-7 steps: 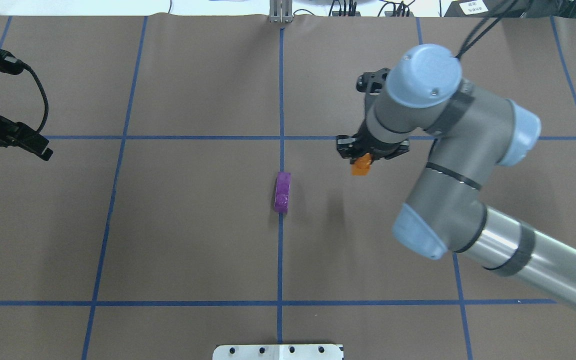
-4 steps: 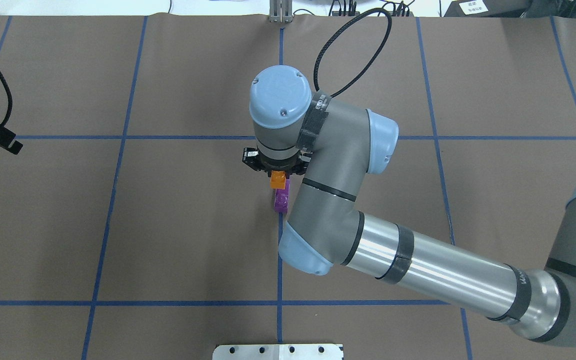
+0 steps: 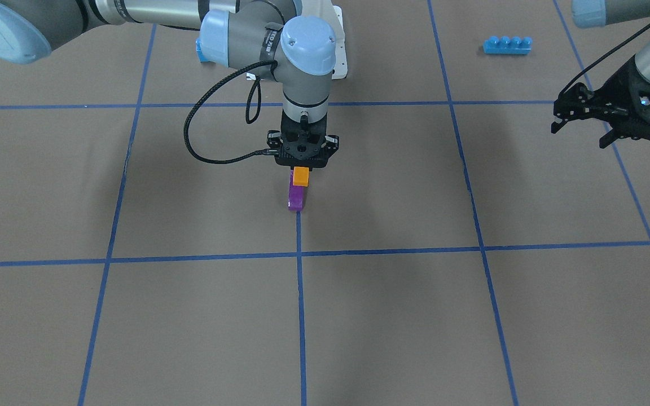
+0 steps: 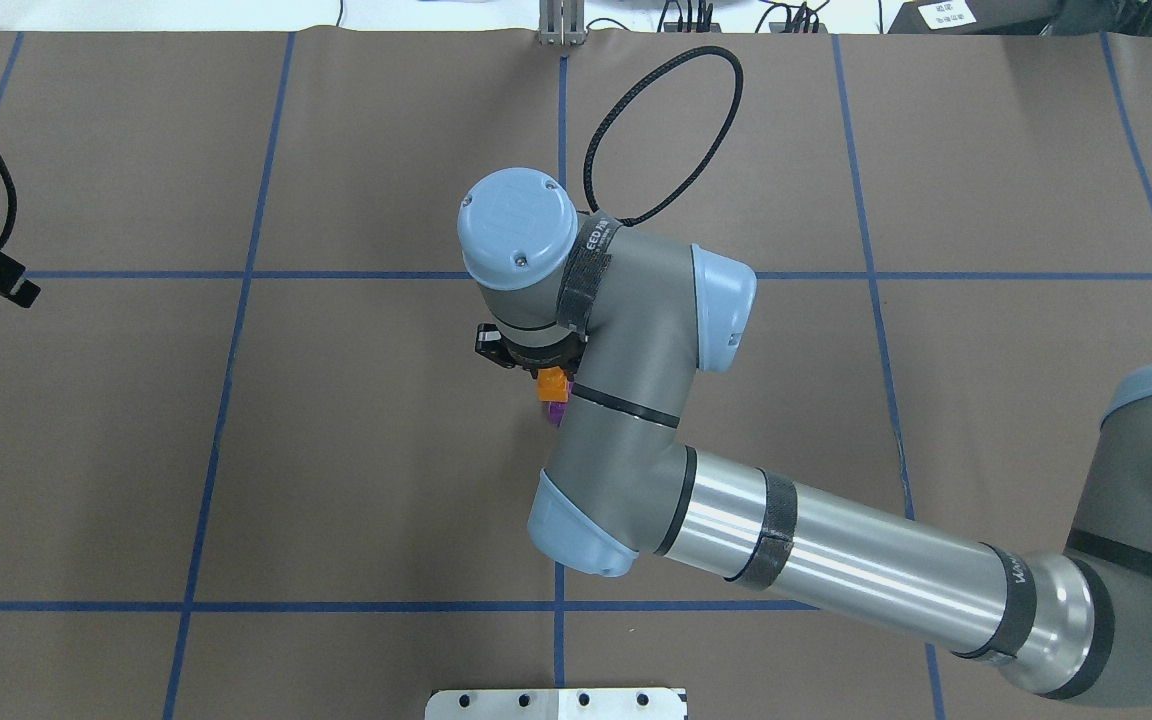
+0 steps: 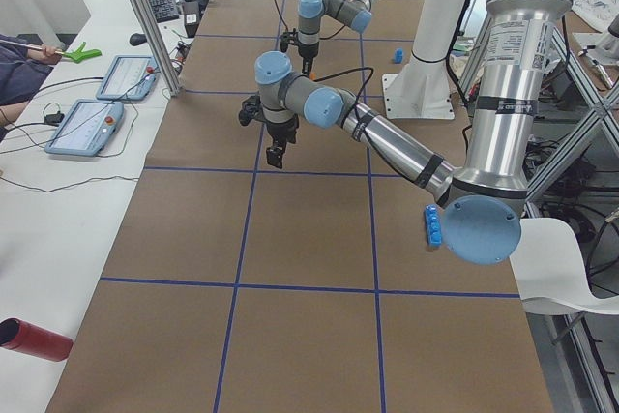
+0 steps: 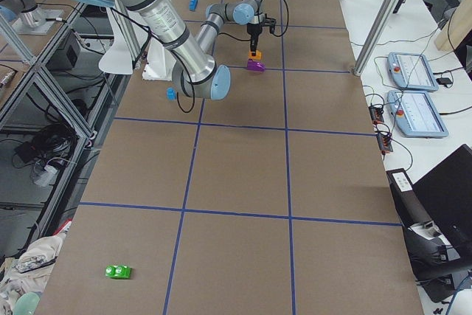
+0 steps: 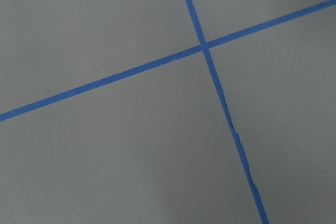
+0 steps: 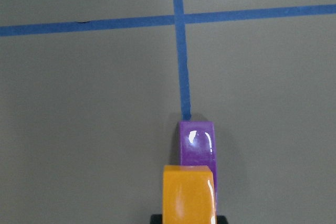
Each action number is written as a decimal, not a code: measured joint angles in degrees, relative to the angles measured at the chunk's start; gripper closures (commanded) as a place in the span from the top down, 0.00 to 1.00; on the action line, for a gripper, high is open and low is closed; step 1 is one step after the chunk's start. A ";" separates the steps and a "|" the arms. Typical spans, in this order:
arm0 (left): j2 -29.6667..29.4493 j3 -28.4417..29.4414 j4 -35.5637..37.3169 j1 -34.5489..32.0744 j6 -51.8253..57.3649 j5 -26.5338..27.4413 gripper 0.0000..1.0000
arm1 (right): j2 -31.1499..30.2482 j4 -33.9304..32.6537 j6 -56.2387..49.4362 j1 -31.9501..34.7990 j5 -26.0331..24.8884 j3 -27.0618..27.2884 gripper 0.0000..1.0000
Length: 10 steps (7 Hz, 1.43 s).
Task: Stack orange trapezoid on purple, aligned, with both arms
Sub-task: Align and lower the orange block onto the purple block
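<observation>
My right gripper [image 3: 301,168] points straight down and is shut on the orange trapezoid [image 3: 301,178]. It holds the block over about the middle of the purple block [image 3: 295,198]. The purple block lies on the centre blue tape line. In the right wrist view the orange block [image 8: 189,193] overlaps the near part of the purple block [image 8: 197,145]. I cannot tell whether they touch. From overhead, the arm hides most of the purple block [image 4: 557,414] under the orange one [image 4: 553,385]. My left gripper [image 3: 580,134] is open and empty, raised far off to the side.
A long blue four-stud brick [image 3: 506,45] lies near the robot base on the left arm's side. A small blue block [image 6: 170,94] sits by the white pedestal [image 3: 337,51]. A green block [image 6: 117,271] lies at the table's far right end. Operator tablets [image 6: 411,71] lie beyond the table edge.
My right arm carried the orange trapezoid sideways from right of the purple block to over it, then slightly toward the robot. My left gripper withdrew to the view's left edge.
</observation>
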 measured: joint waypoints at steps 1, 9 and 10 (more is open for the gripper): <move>-0.02 -0.11 -0.02 0.01 -0.35 0.01 1.00 | -0.09 -0.29 -0.18 0.24 0.02 0.17 0.00; -0.09 -0.66 0.00 0.09 -1.46 -0.26 1.00 | -1.65 1.70 0.61 0.08 0.02 1.07 0.00; -0.09 -0.87 -0.01 0.09 -1.90 -0.31 1.00 | -1.80 0.51 0.55 0.06 0.01 1.60 0.00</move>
